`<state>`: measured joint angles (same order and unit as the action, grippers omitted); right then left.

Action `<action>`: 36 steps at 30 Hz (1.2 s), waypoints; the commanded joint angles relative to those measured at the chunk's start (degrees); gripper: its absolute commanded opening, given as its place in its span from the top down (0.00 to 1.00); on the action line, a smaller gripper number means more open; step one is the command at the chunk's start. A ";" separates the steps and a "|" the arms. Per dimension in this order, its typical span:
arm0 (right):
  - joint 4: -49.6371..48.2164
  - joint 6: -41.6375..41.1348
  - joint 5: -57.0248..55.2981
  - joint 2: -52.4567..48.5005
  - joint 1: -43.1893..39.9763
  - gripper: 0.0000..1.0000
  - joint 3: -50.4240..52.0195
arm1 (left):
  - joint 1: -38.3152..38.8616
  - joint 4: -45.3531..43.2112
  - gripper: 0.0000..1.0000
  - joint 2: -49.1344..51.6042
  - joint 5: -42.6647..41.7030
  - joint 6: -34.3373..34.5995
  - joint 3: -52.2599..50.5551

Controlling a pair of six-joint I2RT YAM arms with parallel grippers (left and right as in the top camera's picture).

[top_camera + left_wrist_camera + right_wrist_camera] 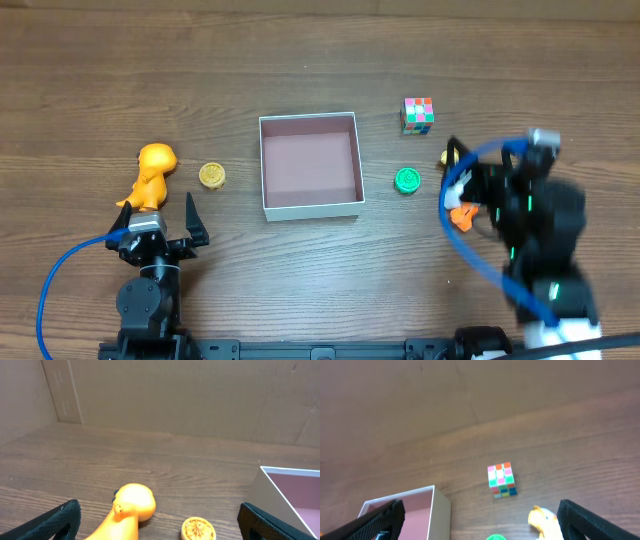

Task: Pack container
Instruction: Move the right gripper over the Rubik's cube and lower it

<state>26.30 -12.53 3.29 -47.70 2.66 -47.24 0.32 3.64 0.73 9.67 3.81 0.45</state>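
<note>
- In the middle of the table stands the container (312, 209), its open side up and its pinkish floor in view.
- To its left lie a yellow disc (211, 176) and, further left, an orange toy animal (153, 172).
- The left gripper (160, 222) is just beside this animal, with its jaws spread wide.
- To the right of the container lie a green disc (406, 180) and a small white toy with a yellow head and orange feet; a coloured cube (418, 114) is further back.
- The right gripper (455, 182) is near the green disc, its jaws also spread wide.

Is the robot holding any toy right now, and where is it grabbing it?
No, nothing is held. The left pincer and the right pincer are both open and empty.
</note>
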 commanded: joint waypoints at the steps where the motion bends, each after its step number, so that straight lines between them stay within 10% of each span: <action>1: 10.43 1.92 -0.44 -14.08 -0.11 0.00 -17.46 | -0.39 -0.04 0.00 -0.09 -0.26 -1.49 -0.15; 9: 30.69 8.46 1.38 -36.59 -0.11 0.00 -43.93 | -0.39 -0.04 0.00 -0.09 -0.26 -1.49 -0.15; 36: 30.97 9.38 0.44 -54.93 2.91 0.00 -44.11 | -0.39 -0.04 0.00 -0.09 -0.26 -1.49 -0.15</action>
<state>57.78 -3.97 3.22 -103.13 5.74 -89.97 0.32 3.66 0.75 9.67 3.79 0.45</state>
